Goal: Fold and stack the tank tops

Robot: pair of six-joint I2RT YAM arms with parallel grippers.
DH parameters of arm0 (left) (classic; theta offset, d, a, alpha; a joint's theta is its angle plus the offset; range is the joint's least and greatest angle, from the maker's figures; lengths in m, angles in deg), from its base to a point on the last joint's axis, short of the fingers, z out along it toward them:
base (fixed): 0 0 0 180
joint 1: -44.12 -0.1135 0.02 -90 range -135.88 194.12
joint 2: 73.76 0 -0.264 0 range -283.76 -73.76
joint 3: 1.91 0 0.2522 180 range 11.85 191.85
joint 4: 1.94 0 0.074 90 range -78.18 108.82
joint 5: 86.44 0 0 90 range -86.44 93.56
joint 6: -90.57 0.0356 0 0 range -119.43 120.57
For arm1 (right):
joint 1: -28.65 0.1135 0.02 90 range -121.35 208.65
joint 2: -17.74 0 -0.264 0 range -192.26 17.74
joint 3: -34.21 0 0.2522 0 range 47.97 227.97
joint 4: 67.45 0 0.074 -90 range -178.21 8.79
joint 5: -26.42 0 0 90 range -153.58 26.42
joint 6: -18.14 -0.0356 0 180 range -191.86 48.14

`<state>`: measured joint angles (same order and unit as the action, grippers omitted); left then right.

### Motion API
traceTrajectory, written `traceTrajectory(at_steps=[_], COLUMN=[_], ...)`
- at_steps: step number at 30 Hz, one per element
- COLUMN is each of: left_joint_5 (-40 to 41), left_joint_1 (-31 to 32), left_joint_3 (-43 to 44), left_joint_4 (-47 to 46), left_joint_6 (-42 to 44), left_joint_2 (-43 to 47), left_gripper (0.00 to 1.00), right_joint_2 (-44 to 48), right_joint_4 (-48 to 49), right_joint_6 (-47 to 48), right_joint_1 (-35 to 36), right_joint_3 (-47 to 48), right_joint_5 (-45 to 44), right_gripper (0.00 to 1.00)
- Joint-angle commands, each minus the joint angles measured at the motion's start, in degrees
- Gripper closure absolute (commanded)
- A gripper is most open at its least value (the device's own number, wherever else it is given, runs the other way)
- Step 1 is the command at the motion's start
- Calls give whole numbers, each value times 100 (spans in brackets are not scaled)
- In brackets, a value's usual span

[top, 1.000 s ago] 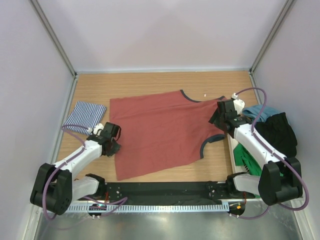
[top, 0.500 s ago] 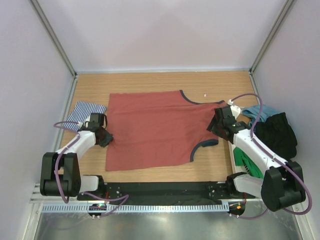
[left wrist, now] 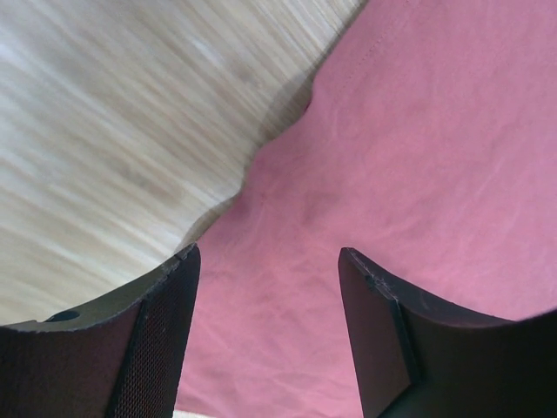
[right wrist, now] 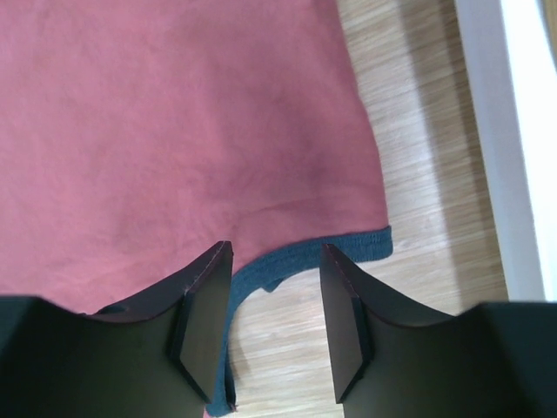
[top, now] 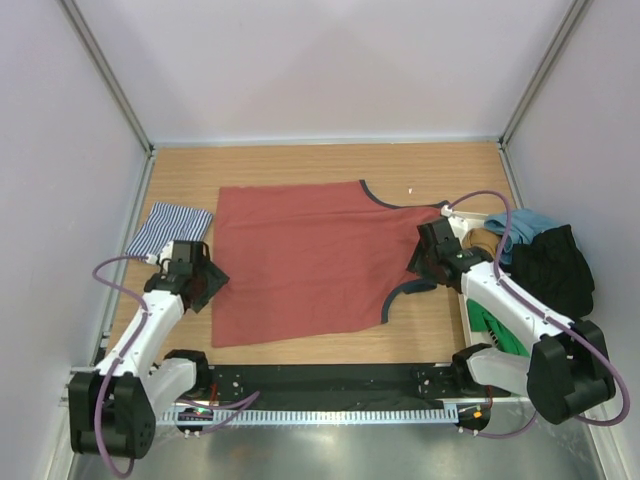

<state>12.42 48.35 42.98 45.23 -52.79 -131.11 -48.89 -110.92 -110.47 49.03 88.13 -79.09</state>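
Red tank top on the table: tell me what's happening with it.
Two robot arms are working on the rust-red tank top, spread flat on the table. The left gripper is open over its left edge, the right gripper open over the dark-trimmed armhole; neither holds cloth. The striped tank top lies folded at the far left.

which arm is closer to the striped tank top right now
Left. The left arm ends right beside the striped tank top, jaws open over the left edge of the red top. The right arm is across the red top, at its right armhole trim.
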Motion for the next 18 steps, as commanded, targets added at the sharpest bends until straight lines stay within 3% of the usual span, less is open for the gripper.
traceTrajectory(at_steps=[1,9,18], left_joint_5=[414,528,740], left_joint_1=[43,481,1308], left_joint_3=[296,788,956], left_joint_4=[552,781,509], left_joint_6=[-209,-201,-359], left_joint_2=[302,373,-426], left_gripper=[34,35,36], right_joint_2=[89,308,230], right_joint_4=[-254,-219,150], right_joint_6=[-252,-604,-744], right_joint_1=[150,414,440], right_joint_3=[-17,-509,-905], right_joint_5=[-154,-146,-84], right_gripper=[50,56,55])
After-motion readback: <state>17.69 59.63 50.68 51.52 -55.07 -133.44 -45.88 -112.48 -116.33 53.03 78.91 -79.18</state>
